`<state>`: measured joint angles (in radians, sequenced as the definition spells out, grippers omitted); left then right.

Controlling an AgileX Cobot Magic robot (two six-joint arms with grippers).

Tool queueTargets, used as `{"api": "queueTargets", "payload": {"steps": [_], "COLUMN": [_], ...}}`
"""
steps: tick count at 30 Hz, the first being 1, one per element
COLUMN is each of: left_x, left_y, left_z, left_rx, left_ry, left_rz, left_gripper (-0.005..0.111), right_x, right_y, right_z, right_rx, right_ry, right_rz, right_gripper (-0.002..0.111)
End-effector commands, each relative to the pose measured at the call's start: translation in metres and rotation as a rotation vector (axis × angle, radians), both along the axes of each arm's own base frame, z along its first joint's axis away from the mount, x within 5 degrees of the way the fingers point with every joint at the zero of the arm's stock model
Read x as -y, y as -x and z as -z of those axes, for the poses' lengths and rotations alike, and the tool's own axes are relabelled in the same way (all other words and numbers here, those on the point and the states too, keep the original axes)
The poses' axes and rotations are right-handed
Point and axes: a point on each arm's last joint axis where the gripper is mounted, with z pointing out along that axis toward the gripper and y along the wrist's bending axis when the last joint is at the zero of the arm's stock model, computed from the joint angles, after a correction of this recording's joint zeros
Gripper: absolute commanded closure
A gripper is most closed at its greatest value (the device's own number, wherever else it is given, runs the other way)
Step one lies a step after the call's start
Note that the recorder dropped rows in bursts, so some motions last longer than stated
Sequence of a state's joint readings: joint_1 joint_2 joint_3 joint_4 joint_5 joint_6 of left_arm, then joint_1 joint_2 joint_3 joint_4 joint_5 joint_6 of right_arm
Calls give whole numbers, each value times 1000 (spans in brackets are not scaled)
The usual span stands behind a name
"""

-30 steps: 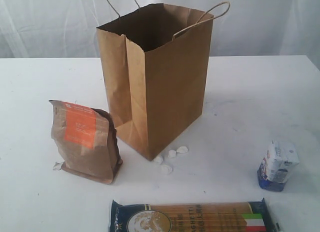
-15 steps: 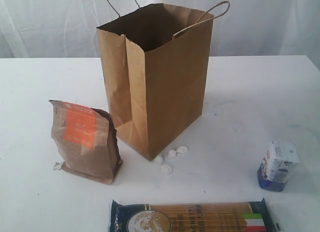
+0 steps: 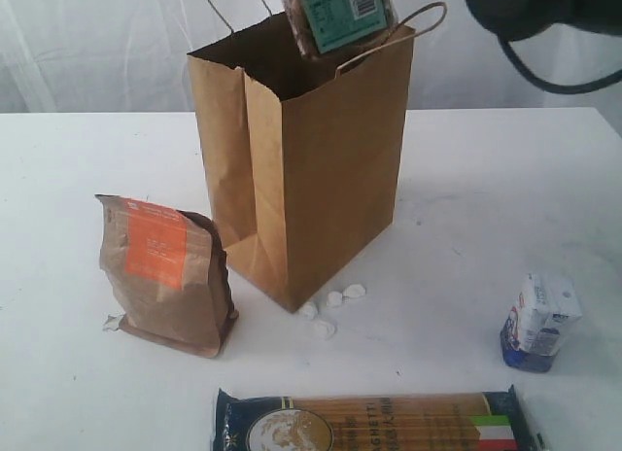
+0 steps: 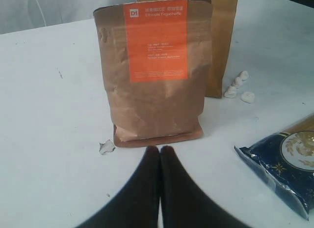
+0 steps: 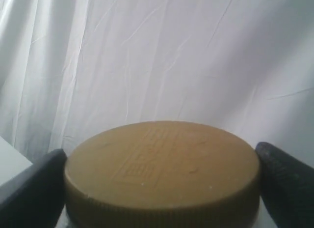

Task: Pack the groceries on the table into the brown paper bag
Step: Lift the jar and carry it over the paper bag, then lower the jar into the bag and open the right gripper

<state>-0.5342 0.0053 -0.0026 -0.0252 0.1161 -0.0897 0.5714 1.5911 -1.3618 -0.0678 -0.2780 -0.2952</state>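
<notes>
Since a second ago the jar (image 3: 335,14) has come into the exterior view from above. It hangs tilted over the open mouth of the bag (image 3: 311,169), its lower edge overlapping the opening beside the front handle. The dark right arm (image 3: 544,9) has also appeared at the upper right, with a cable (image 3: 559,82) looping under it. Nothing else has shifted.

In the right wrist view the right gripper (image 5: 159,156) grasps the jar by its gold lid (image 5: 162,184), one dark finger (image 5: 29,188) pressed to each side, with a white curtain (image 5: 157,56) behind.

The left gripper (image 4: 159,152) is clenched, fingertips together with nothing between them, high above the table (image 4: 49,115) and well back from the pouch (image 4: 157,71), not touching it.

The pouch stands upright to the left of the bag, orange label facing forward. The spaghetti pack (image 3: 379,424) lies flat along the near edge of the table. The packet (image 3: 539,320) stands well apart at the right. Four white pebbles (image 3: 330,305) lie at the bag's near corner.
</notes>
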Motion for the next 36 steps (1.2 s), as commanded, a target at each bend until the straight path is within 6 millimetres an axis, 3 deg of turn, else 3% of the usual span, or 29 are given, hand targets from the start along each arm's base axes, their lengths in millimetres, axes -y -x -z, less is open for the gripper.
{"api": "queueTargets", "payload": {"steps": [1,12,23,24,27,28,30,36], "left_x": [0,0,0,0,0,0,0,0], "left_y": [0,0,0,0,0,0,0,0], "left_z": [1,1,1,1,1,1,1,1], "left_rx": [-1,-1,-1,-1,-1,-1,-1,-1], "left_ry": [5,5,5,5,5,5,5,5], "left_rz": [-4,-4,-4,-4,-4,-4,-4,-4], "left_gripper": [107,107,107,107,107,107,107,107], "right_x": [-11,-29,-44,-44,-44,-45,-43,-37], "right_y": [-1,-26,-18,-17,-16,-15,-14,-5], "right_z": [-1,47,65,66,70,70,66,49], "right_rx": [67,-58,-305,-317,-361,-364,-363,-354], "right_ry": [-45,-16,-69,-60,-42,-46,-49,-75], "right_rz": [-42,-59,-87,-85,-74,-75,-74,-72], "right_gripper": [108,108,107,105,72,55,42,41]}}
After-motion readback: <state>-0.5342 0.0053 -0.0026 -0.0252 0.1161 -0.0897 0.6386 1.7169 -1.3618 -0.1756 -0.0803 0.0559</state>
